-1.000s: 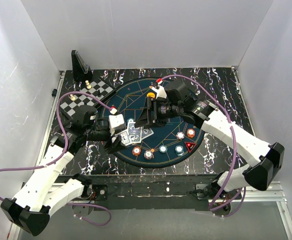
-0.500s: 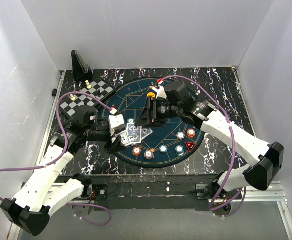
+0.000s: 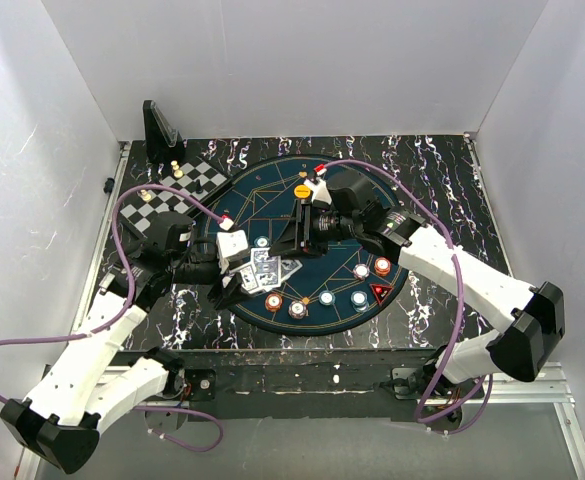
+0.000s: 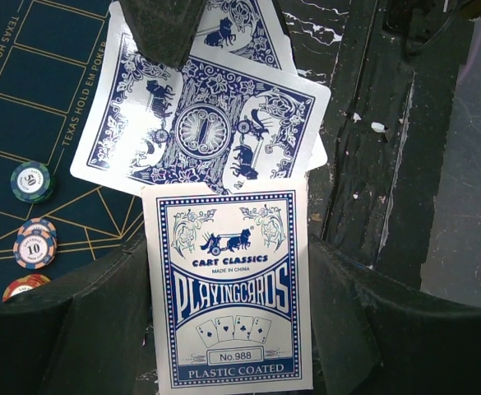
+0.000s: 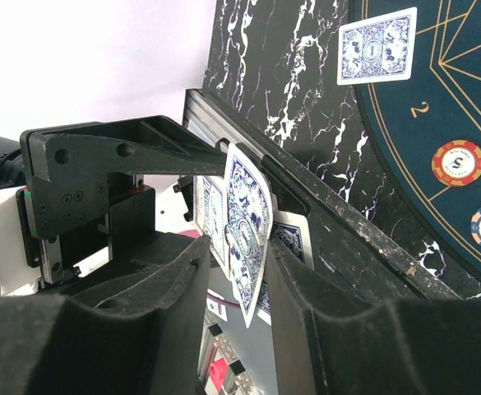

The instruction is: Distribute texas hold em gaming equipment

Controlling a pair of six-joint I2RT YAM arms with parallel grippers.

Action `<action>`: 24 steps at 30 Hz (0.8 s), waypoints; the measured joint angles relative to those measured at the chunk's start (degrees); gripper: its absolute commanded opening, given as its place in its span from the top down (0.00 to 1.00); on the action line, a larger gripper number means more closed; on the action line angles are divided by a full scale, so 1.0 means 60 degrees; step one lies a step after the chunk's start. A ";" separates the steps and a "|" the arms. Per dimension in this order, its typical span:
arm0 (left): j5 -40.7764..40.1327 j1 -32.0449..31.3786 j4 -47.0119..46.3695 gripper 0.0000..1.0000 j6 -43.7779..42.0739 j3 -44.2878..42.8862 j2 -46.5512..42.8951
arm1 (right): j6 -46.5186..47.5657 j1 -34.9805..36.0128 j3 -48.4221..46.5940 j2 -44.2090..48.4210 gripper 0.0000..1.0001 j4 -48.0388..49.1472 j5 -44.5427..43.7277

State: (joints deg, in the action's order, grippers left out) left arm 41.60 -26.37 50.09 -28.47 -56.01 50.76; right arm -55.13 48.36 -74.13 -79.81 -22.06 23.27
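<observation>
My left gripper (image 3: pixel 234 286) is shut on a blue-and-white playing-card pack (image 4: pixel 228 288) with several blue-backed cards (image 4: pixel 199 132) fanned out of its far end, held over the near left of the mat. My right gripper (image 3: pixel 290 240) has come to those cards. In the right wrist view its jaws (image 5: pixel 236 263) stand a little apart with one bent blue-backed card (image 5: pixel 247 226) between them. One of its dark fingers (image 4: pixel 168 29) lies over the fan. Another card (image 5: pixel 377 47) lies flat on the mat. Poker chips (image 3: pixel 298 309) and a red triangular marker (image 3: pixel 380 292) lie along the mat's near edge.
The round dark blue mat (image 3: pixel 272 200) fills the middle of the marbled table. A checkered board (image 3: pixel 187 185) with small pieces lies at the back left, and a black stand (image 3: pixel 160 130) behind it. A yellow marker (image 3: pixel 302 190) sits near the mat's far side.
My right gripper has barely moved, still at the fanned cards. My left gripper with the pack has barely moved.
</observation>
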 measured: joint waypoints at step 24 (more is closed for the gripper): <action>0.0098 0.0000 -0.0204 1.00 -0.0007 0.0000 -0.0106 | -0.0313 0.0015 -0.0018 0.0062 0.99 0.0397 -0.0069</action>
State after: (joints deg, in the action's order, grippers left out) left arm 42.19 -26.37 48.86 -28.51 -56.01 50.13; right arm -57.01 48.45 -74.24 -79.44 -19.68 22.85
